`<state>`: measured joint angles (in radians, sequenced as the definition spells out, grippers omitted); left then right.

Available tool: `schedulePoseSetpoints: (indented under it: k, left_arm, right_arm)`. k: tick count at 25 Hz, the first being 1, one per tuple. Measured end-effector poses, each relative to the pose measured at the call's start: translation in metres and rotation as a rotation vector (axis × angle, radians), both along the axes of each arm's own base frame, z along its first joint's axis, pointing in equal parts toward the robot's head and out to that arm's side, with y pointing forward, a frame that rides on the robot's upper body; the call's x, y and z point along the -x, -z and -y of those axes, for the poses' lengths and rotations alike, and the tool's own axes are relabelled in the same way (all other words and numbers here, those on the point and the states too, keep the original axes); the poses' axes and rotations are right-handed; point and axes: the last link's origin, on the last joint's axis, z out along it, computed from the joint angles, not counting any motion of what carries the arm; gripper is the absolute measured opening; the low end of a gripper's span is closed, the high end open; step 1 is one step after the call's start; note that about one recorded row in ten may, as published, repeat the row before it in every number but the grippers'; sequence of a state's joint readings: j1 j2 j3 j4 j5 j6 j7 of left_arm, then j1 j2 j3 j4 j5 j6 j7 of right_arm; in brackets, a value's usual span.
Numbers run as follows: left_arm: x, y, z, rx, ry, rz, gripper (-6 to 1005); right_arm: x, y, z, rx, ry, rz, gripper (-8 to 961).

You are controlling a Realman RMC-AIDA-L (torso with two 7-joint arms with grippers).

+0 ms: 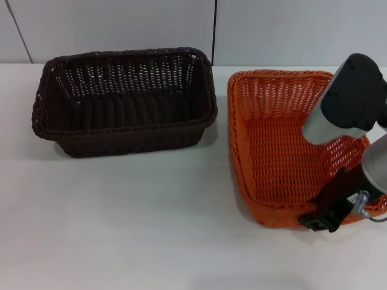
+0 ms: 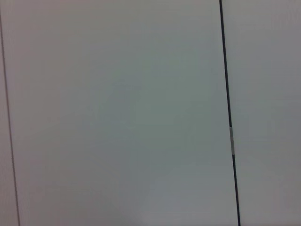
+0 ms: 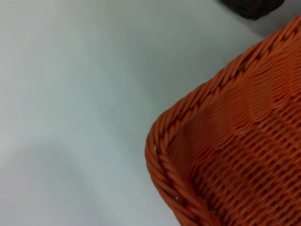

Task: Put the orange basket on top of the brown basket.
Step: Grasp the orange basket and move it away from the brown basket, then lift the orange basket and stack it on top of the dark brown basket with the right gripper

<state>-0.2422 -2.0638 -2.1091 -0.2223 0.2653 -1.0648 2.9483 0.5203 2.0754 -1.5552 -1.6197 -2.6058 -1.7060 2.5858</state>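
Note:
The orange basket (image 1: 278, 145) stands upright on the white table at the right. The brown basket (image 1: 124, 99) stands upright at the back left, apart from it by a narrow gap. My right gripper (image 1: 325, 216) is low at the orange basket's near rim, close to the middle of that rim, with the arm reaching over the basket's right side. The right wrist view shows a corner of the orange basket's braided rim (image 3: 174, 141) close up, and a bit of the brown basket (image 3: 254, 7) far off. My left gripper is out of view.
The white table (image 1: 133, 229) spreads in front of both baskets. A pale panelled wall (image 1: 121, 27) with a dark seam (image 1: 214, 27) rises behind them. The left wrist view shows only a pale panel with a dark seam (image 2: 226, 94).

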Motion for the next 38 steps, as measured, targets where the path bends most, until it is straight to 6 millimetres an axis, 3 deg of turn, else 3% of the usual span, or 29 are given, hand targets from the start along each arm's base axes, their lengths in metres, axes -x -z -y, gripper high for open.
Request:
schedulePoseSetpoints:
  k: [3, 8, 14, 27, 31, 38]
  left_arm:
    - [0.001, 0.000, 0.001, 0.000, -0.003, -0.001, 843]
    - [0.003, -0.003, 0.002, -0.016, -0.012, 0.003, 843]
    - [0.004, -0.005, 0.004, -0.026, -0.012, 0.002, 842]
    - [0.007, -0.009, 0.007, -0.040, -0.025, 0.004, 843]
    - [0.008, -0.009, 0.007, -0.044, -0.030, 0.006, 843]
    - [0.009, -0.009, 0.009, -0.048, -0.037, 0.009, 843]
  right_arm:
    - [0.006, -0.004, 0.003, -0.028, -0.007, -0.006, 295]
    - [0.022, -0.014, 0.011, -0.080, -0.025, -0.030, 244]
    - [0.054, -0.041, 0.023, -0.201, -0.127, -0.062, 217]
    - [0.096, -0.050, 0.007, -0.287, -0.281, -0.071, 168]
    - [0.115, -0.043, 0.002, -0.296, -0.452, -0.036, 168]
    - [0.148, -0.016, 0.004, -0.224, -0.949, 0.129, 168]
